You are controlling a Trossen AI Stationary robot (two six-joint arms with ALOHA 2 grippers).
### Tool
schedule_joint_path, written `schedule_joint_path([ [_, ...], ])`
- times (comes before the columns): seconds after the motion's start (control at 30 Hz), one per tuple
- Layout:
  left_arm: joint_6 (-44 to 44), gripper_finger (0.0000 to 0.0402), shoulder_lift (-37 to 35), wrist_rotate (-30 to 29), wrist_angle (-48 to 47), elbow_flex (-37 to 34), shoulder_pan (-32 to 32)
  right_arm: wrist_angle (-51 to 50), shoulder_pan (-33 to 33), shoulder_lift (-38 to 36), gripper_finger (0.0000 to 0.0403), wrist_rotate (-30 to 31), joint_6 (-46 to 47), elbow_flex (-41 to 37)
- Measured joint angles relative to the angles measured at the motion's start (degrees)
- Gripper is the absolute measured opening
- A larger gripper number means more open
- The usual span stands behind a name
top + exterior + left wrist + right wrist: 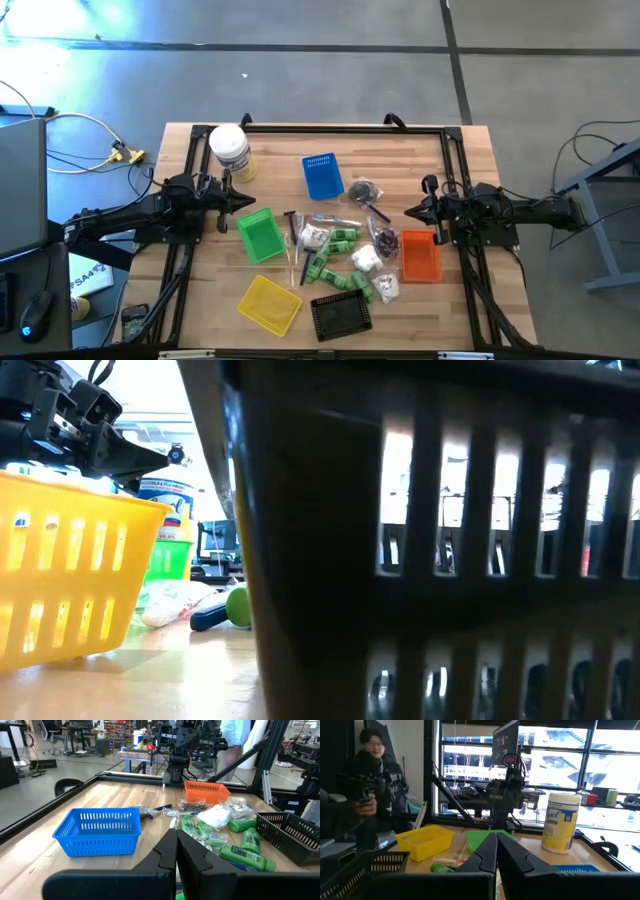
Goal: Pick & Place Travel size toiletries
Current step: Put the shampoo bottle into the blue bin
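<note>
The travel size toiletries lie loose in the middle of the table: bright green bottles (335, 240) (245, 857) on their sides, white soft packets (365, 258) (215, 816), thin pale sticks (295, 265) and small black pieces (365, 190). My left gripper (245, 203) (176, 845) hovers shut left of the pile, above the green basket's far end, pointing right. My right gripper (410, 210) (496, 847) hovers shut right of the pile, pointing left. Neither touches anything. In the low view a green bottle (238, 605) and a white packet (170, 600) show beyond the yellow basket.
Mesh baskets ring the pile: blue (322, 175) at the far side, green (260, 235) left, yellow (270, 303) and black (342, 315) near, orange (420, 255) right. A big white jar with a yellow label (230, 152) stands far left. A person (370, 775) sits off the table's near side.
</note>
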Motion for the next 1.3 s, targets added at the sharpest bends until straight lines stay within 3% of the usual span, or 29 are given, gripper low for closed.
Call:
schedule_joint_path([
  [0.27, -0.03, 0.0000, 0.00, 0.00, -0.03, 0.00, 0.01, 4.41, 0.01, 0.00, 0.0003, -0.08, 0.00, 0.00],
  [0.5, -10.49, 0.0000, 0.02, -0.04, -0.24, 0.00, 0.01, 5.88, 0.00, 0.00, 0.0003, -0.26, -0.01, 0.00],
  [0.73, -11.19, 0.0000, 0.02, -0.98, -0.32, 0.00, -0.01, 5.84, 0.00, 0.00, 0.0003, 0.20, -0.15, 0.00],
  [1.1, -10.11, 0.0000, 0.01, -6.08, 0.04, -0.07, -0.01, 6.34, 0.00, 0.02, 0.0003, 8.37, -14.31, 0.02],
  [1.3, -11.27, 0.0000, 2.73, -3.95, 7.29, 1.12, -1.05, 7.74, 0.00, 0.02, 0.0003, 7.33, -15.69, 0.00],
])
